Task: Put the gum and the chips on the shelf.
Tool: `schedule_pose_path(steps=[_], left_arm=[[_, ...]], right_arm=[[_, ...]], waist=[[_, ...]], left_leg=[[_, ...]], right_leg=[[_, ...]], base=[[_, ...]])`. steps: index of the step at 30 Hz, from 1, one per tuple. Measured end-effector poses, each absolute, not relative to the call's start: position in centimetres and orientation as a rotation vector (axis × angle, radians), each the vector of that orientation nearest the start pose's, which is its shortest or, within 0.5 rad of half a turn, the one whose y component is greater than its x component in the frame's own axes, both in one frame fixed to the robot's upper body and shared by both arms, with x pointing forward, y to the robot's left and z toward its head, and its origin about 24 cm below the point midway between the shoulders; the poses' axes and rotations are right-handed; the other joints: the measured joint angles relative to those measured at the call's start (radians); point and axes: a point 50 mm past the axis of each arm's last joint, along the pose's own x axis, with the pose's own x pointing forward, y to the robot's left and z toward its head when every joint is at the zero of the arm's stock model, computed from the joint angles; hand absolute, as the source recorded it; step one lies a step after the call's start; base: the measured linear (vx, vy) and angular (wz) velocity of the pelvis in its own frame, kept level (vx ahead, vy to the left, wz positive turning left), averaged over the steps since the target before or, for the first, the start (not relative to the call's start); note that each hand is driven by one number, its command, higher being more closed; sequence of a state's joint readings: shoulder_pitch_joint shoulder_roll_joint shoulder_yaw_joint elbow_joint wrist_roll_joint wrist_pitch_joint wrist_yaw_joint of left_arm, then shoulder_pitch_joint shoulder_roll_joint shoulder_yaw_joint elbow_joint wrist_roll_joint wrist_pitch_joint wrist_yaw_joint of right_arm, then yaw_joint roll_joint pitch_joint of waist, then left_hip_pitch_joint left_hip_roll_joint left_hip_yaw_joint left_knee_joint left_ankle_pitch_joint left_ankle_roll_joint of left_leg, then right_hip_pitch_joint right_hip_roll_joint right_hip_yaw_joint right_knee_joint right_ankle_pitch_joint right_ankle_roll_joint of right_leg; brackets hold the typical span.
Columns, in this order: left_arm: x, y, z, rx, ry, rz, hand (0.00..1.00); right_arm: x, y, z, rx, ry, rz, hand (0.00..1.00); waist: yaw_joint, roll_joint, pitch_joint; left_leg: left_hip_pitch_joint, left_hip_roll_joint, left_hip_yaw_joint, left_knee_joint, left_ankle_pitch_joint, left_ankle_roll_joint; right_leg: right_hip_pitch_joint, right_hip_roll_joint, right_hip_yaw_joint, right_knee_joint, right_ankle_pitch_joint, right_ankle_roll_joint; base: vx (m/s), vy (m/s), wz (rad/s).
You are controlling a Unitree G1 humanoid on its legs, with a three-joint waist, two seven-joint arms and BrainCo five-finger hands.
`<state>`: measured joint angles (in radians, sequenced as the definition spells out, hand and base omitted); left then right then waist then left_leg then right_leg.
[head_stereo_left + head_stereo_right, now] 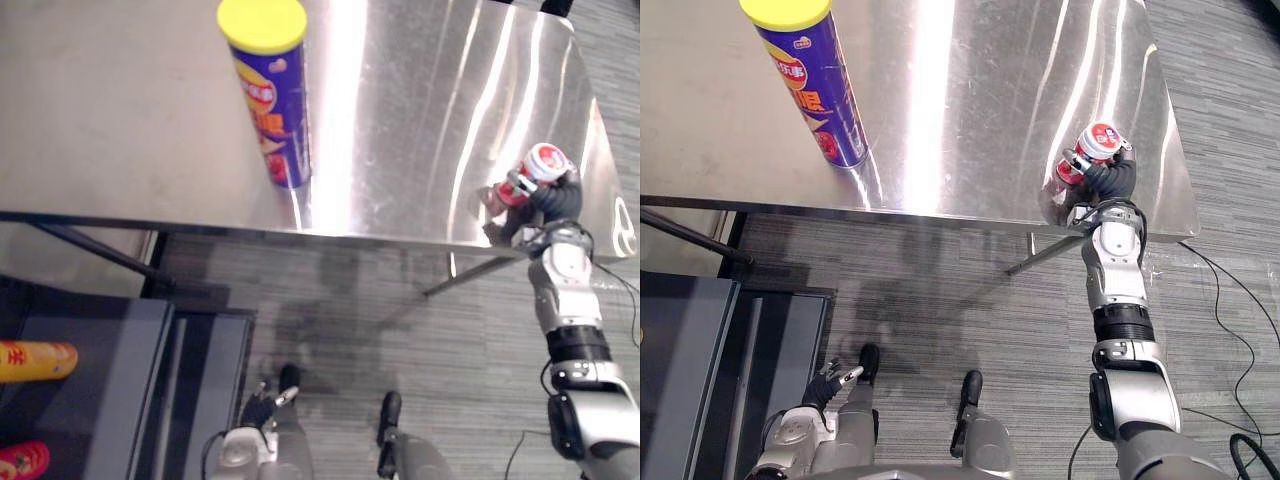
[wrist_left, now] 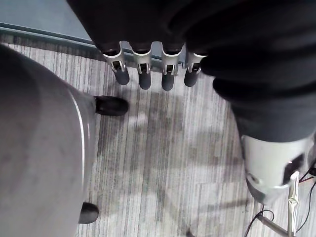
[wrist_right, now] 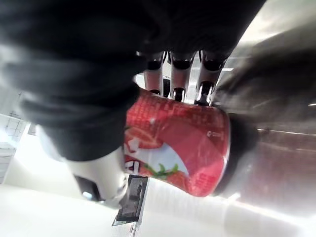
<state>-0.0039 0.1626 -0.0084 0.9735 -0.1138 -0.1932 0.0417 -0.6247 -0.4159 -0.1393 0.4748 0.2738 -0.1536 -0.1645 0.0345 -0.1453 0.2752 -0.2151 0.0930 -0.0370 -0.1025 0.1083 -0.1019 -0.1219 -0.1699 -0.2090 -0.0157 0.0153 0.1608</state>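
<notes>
While right hand (image 1: pixel 1114 180) grips gum tub (image 1: pixel 1098 146) lid-up, chips can (image 1: pixel 815 100) upright on table (image 1: pixel 990 100)

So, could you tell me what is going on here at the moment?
The robot's right hand is closed round a red gum jar near the right front corner of the steel table. The blue chips can stands upright on the table, untouched. The left hand hangs low over the floor, fingers relaxed. Neither item is on the dark shelf yet.
</notes>
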Motion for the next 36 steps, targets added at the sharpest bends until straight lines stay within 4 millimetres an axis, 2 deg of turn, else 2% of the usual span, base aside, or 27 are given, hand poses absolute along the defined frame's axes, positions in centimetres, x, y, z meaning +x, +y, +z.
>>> schedule_pose_path(steps=[6,11,16,17,20,25,29,30,34,36], left_arm=[[15.8,21.3,-12.9,0.069,0.768,0.172,0.00],[15.6,21.3,-13.0,0.067,0.781,0.187,0.00],[15.2,21.6,-13.2,0.050,0.804,0.219,0.00],[14.8,21.6,-13.4,0.038,0.815,0.229,0.00],[13.8,21.6,-13.8,0.029,0.842,0.247,0.00],[11.9,21.4,-14.6,0.048,0.910,0.237,0.00],[11.3,21.1,-15.0,0.037,0.932,0.237,0.00],[10.8,21.0,-15.1,0.034,0.947,0.239,0.00],[10.3,21.0,-15.3,0.036,0.966,0.245,0.00],[10.3,21.1,-15.4,0.040,0.969,0.246,0.00]], right_arm=[[35.3,-25.2,16.8,-0.063,-0.362,-0.300,1.00],[34.2,-25.1,18.4,-0.104,-0.450,-0.302,1.00],[31.8,-26.0,20.6,-0.136,-0.582,-0.344,1.00],[30.7,-26.4,21.4,-0.162,-0.634,-0.354,1.00],[28.8,-26.6,21.8,-0.190,-0.687,-0.357,1.00],[25.8,-25.6,19.9,-0.242,-0.697,-0.314,1.00],[24.2,-22.6,16.4,-0.242,-0.600,-0.195,1.00],[23.3,-21.2,14.8,-0.271,-0.548,-0.151,1.00],[21.6,-18.2,11.6,-0.291,-0.429,-0.064,1.00],[21.2,-17.6,10.7,-0.328,-0.394,-0.048,1.00]], waist=[[0.000,-0.002,0.001],[-0.003,-0.002,0.001],[-0.006,-0.002,-0.003],[-0.006,-0.001,-0.017],[-0.015,0.002,-0.054],[-0.033,0.010,-0.145],[-0.036,0.031,-0.172],[-0.036,0.038,-0.189],[-0.037,0.037,-0.217],[-0.036,0.031,-0.224]], left_leg=[[0.002,0.007,0.000,0.001,0.001,0.001],[0.026,0.007,0.001,0.006,0.001,0.001],[0.062,0.009,-0.002,0.002,0.001,0.001],[0.065,0.011,-0.003,0.000,0.001,0.000],[0.079,0.013,-0.005,0.002,0.001,0.000],[0.097,0.013,-0.005,0.000,-0.003,-0.005],[0.116,0.024,-0.006,0.000,-0.001,-0.009],[0.118,0.028,-0.007,0.000,0.000,-0.011],[0.118,0.035,-0.008,0.000,0.002,-0.014],[0.118,0.034,-0.007,0.000,0.002,-0.014]], right_leg=[[0.001,0.006,0.003,-0.001,0.014,-0.004],[0.023,0.006,0.003,-0.001,0.014,-0.004],[0.061,0.006,0.001,-0.001,0.014,-0.004],[0.063,0.008,0.001,-0.001,0.014,-0.004],[0.078,0.010,-0.002,-0.001,0.013,-0.004],[0.096,0.009,-0.005,-0.001,-0.002,-0.007],[0.108,0.019,-0.010,0.009,-0.029,-0.015],[0.104,0.021,-0.011,0.019,-0.041,-0.018],[0.104,0.025,-0.008,0.020,-0.042,-0.019],[0.104,0.025,-0.008,0.020,-0.042,-0.019]], base=[[0.00,0.000,0.00],[0.00,0.000,0.00],[-0.02,0.001,0.01],[-0.04,-0.004,-0.01],[-0.01,-0.002,0.00],[-0.03,-0.006,0.00],[-0.10,-0.037,0.00],[-0.07,-0.023,0.02],[-0.02,-0.008,0.01],[0.00,0.000,0.00]])
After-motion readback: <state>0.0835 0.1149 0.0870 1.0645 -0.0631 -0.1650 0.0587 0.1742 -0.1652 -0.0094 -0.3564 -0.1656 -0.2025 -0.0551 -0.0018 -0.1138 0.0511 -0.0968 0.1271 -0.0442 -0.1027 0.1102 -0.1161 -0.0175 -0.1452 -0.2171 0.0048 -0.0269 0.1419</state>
